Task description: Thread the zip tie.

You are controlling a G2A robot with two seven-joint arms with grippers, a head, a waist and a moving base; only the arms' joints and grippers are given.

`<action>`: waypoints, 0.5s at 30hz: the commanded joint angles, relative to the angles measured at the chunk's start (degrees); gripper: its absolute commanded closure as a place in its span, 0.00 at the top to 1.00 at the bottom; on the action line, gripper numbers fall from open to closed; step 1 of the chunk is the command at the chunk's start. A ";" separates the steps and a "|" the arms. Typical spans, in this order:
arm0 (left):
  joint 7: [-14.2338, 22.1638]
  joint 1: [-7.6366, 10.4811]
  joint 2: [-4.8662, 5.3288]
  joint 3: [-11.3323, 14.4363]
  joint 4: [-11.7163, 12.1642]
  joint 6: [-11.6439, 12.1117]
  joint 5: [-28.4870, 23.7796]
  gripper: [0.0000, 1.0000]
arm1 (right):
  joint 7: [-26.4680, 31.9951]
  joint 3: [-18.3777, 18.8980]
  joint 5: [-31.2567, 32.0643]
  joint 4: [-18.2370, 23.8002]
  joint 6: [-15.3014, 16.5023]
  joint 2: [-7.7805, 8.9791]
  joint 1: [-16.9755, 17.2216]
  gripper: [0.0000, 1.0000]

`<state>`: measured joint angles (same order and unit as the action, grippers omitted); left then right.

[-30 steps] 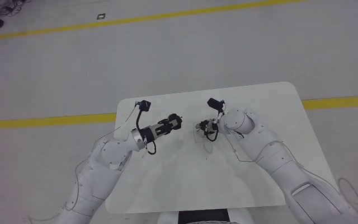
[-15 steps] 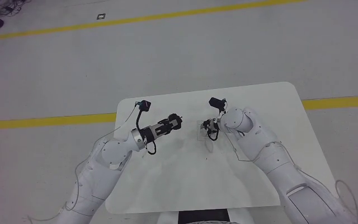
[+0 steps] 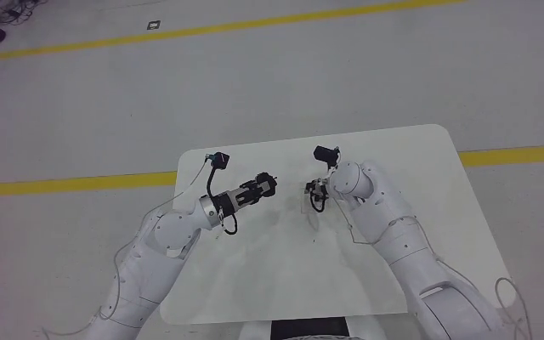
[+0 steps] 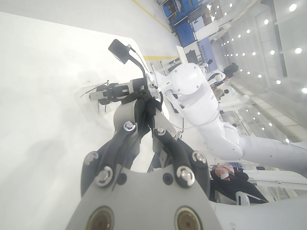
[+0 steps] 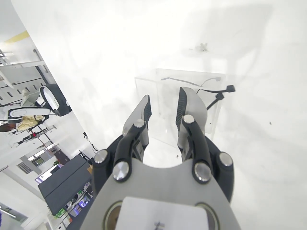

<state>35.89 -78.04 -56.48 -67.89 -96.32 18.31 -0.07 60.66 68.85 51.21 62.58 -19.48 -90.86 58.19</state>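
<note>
A small clear box [image 5: 165, 80] in mid-table holds black zip ties [image 5: 217, 96], their heads poking over one wall. My right gripper [image 5: 164, 94] hangs open just above the box, fingers either side of a box wall and nothing between them. From above, the right gripper [image 3: 313, 195] is over the clear box [image 3: 306, 207]. My left gripper [image 3: 270, 182] hovers a little to the left of the box, above the table. In the left wrist view the left gripper [image 4: 144, 107] is shut on a black zip tie [image 4: 146, 101], pointing toward the right gripper [image 4: 94, 95].
The white table [image 3: 408, 170] has rounded corners and bare room on all sides of the box. A few small dark specks [image 5: 201, 47] lie on the tabletop beyond the box. Yellow floor lines [image 3: 85, 183] run past the table.
The right gripper has edged slightly left over the box and its wrist has turned a little. The left arm has kept still.
</note>
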 commanded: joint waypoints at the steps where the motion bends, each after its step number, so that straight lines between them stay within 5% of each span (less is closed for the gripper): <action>1: 0.00 0.00 0.00 0.00 0.00 0.00 0.00 0.00 | 0.58 1.12 1.29 0.60 0.00 -0.80 0.57 0.22; 15: 0.00 0.00 0.00 0.00 0.00 0.00 0.00 0.00 | 4.88 8.03 8.86 3.81 0.00 -5.43 3.32 0.21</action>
<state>35.89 -78.04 -56.48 -67.89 -96.32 18.31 -0.07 65.33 76.41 60.00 65.82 -19.48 -96.17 61.18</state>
